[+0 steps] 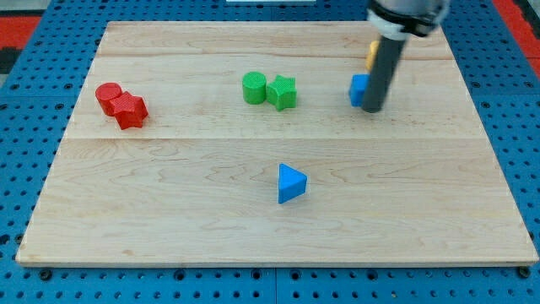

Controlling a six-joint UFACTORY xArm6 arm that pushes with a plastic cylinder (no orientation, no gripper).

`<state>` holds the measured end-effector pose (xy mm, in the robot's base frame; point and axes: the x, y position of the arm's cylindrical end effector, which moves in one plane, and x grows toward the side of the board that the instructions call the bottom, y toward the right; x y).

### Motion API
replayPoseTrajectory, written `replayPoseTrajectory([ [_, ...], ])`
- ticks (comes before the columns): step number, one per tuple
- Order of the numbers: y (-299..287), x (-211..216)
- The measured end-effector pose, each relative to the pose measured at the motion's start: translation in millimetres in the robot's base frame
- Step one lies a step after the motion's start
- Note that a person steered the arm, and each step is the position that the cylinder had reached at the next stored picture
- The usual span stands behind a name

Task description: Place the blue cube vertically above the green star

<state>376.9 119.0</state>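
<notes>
Half the blue cube (359,89) hides behind my tip (373,109).

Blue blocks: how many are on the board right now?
2. A blue triangular block sits below the board's centre. A blue cube sits toward the view's upper right, partly hidden behind my tip, which touches its right side. The rod could hide more.

A single camera looks down at a slant from beyond the view's bottom edge of the wooden tabletop (253,236), facing toward its far edge. It stands far enough back to take in nearly the whole tabletop and the blue pegboard (25,169) bordering it.
</notes>
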Motion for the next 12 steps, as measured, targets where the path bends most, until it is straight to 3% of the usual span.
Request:
replayPoseTrajectory([
  [1, 14.0, -30.3],
  [2, 53.0, -17.1],
  [3, 100.5, -47.3],
  [4, 75.9, -59.6],
  [5, -0.3, -34.6],
  [7, -131.2, -81.9],
  [10, -3.3, -97.8],
  [11, -37.7, -115.9],
  [12, -115.9, -95.0],
])
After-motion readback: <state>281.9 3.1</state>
